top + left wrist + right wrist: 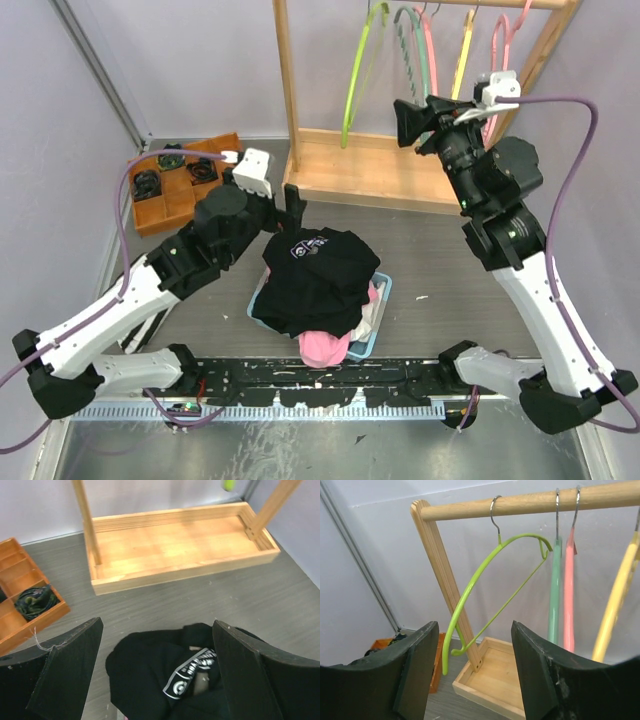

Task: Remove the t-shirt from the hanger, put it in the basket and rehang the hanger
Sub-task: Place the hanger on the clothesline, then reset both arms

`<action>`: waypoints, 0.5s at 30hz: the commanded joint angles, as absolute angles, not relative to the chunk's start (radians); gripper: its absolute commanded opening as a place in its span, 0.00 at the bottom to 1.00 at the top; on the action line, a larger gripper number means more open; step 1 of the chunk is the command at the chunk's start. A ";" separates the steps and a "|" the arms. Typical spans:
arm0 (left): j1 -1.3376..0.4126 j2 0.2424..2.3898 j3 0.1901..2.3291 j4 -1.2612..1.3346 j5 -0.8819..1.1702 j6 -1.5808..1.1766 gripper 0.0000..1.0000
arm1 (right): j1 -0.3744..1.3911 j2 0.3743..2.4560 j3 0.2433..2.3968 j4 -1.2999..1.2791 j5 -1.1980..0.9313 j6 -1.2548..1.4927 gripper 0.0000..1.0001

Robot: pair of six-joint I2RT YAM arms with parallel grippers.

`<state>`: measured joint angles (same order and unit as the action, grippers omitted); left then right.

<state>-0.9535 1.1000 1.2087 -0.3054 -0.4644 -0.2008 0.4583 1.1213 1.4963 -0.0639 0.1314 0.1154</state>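
A black t-shirt (318, 277) with a white printed label lies crumpled on top of a pile of clothes in a light blue basket (379, 318); it also shows in the left wrist view (165, 675). My left gripper (292, 205) is open and empty, well above the shirt's far edge. A bare lime green hanger (358, 70) hangs on the wooden rack rail (530, 502), tilted, also in the right wrist view (470, 597). My right gripper (408, 122) is open and empty, raised near the hangers to the right of the green one.
Green, pink and yellow hangers (560, 590) hang bare on the rail to the right. The rack's wooden base tray (370, 170) lies behind the basket. An orange compartment box (170, 185) with dark items stands at the far left. Pink cloth (325, 347) spills over the basket's near edge.
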 commanded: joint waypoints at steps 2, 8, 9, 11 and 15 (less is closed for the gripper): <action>-0.831 1.113 1.265 -0.302 -0.416 -0.248 0.98 | 0.463 1.007 1.417 -0.060 0.177 0.121 0.67; -0.728 1.091 1.245 -0.333 -0.409 -0.288 0.98 | 0.463 0.852 1.256 -0.119 0.228 0.173 0.67; -0.722 1.080 1.233 -0.332 -0.405 -0.290 0.98 | 0.462 0.820 1.219 -0.119 0.246 0.187 0.67; -0.720 1.058 1.209 -0.317 -0.397 -0.287 0.98 | 0.464 0.762 1.140 -0.106 0.240 0.207 0.68; -0.721 1.022 1.165 -0.305 -0.422 -0.302 0.98 | 0.463 0.698 1.031 -0.144 0.240 0.221 0.68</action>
<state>-0.7223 1.0695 1.2030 -0.3199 -0.4164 -0.2760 0.4583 0.7380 1.0916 -0.1398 0.2153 0.1844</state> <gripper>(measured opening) 0.980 0.677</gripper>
